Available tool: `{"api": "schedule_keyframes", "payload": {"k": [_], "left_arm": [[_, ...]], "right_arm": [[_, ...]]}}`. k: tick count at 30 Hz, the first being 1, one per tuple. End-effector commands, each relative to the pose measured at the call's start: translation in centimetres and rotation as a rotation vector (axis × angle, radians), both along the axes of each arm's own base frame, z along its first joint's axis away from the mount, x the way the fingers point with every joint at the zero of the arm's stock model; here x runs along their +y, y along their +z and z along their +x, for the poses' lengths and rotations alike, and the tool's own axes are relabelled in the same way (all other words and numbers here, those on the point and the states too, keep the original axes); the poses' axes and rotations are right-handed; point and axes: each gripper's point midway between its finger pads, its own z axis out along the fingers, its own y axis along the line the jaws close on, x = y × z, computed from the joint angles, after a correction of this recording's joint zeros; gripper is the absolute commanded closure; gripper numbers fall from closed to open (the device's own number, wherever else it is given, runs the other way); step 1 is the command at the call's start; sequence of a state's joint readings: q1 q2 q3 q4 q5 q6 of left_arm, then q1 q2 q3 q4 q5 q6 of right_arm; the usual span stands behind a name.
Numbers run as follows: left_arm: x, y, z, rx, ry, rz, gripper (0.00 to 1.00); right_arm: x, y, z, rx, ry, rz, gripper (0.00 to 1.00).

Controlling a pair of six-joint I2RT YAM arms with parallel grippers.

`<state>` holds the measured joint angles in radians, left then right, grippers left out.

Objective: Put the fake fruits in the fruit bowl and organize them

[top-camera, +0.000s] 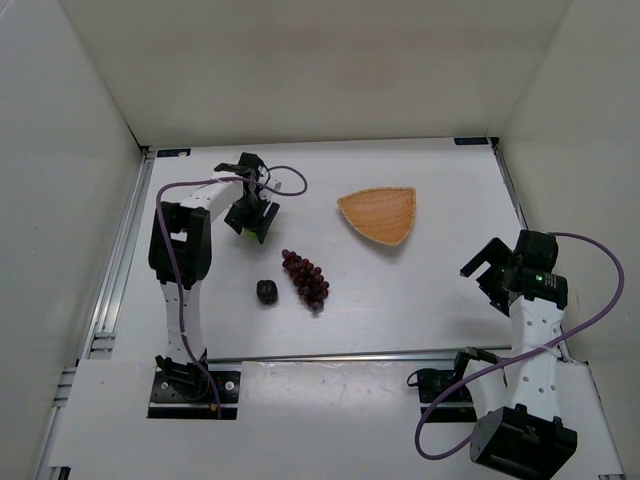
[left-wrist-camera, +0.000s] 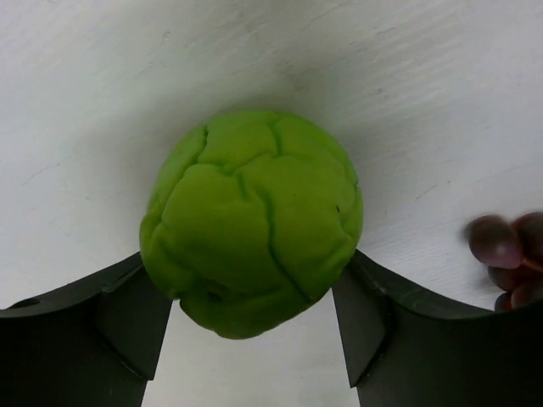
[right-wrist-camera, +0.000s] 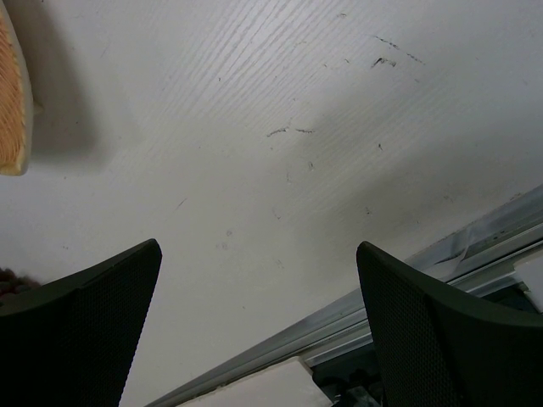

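Observation:
The green apple [left-wrist-camera: 253, 220] rests on the white table, and my left gripper [left-wrist-camera: 246, 267] is closing around it, one black finger on each side. From above only a sliver of the apple [top-camera: 245, 233] shows under the left gripper [top-camera: 252, 222]. The dark red grape bunch [top-camera: 305, 277] lies right of it, its edge also in the left wrist view as grapes [left-wrist-camera: 509, 254]. A small dark round fruit [top-camera: 267, 291] sits beside the bunch. The wicker fruit bowl [top-camera: 380, 215] holds nothing. My right gripper [top-camera: 487, 272] hangs open over bare table.
An aluminium rail [right-wrist-camera: 407, 288] runs along the table's right edge beneath the right gripper [right-wrist-camera: 259, 254]. The bowl's rim [right-wrist-camera: 13, 102] shows at the far left of the right wrist view. White walls enclose the table on three sides.

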<state>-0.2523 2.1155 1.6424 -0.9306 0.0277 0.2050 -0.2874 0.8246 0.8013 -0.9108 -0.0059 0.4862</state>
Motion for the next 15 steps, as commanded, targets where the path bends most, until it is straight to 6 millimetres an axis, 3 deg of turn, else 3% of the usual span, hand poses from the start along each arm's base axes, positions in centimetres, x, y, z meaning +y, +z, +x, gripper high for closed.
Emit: {"api": "schedule_keyframes", "payload": {"k": [1, 3, 7, 12, 15], "left_arm": [[0.0, 4.0, 2.4, -0.137, 0.026, 0.000, 0.23], [0.0, 4.1, 2.4, -0.146, 0.016, 0.000, 0.31], [0.4, 4.3, 3.0, -0.177, -0.015, 0.046, 0.31], [-0.5, 4.3, 3.3, -0.183, -0.034, 0.043, 0.57], [-3.9, 7.2, 4.4, -0.261, -0.107, 0.006, 0.57]], "right_arm": [[0.1, 0.6, 0.2, -0.018, 0.020, -0.008, 0.00], [0.0, 1.0, 0.4, -0.027, 0.020, -0.011, 0.00], [-0.1, 0.7, 0.6, -0.014, 0.028, -0.013, 0.00], [-0.3, 0.3, 0.6, 0.010, 0.030, -0.019, 0.00], [-0.3, 0.3, 0.6, 0.010, 0.030, -0.019, 0.00]]}}
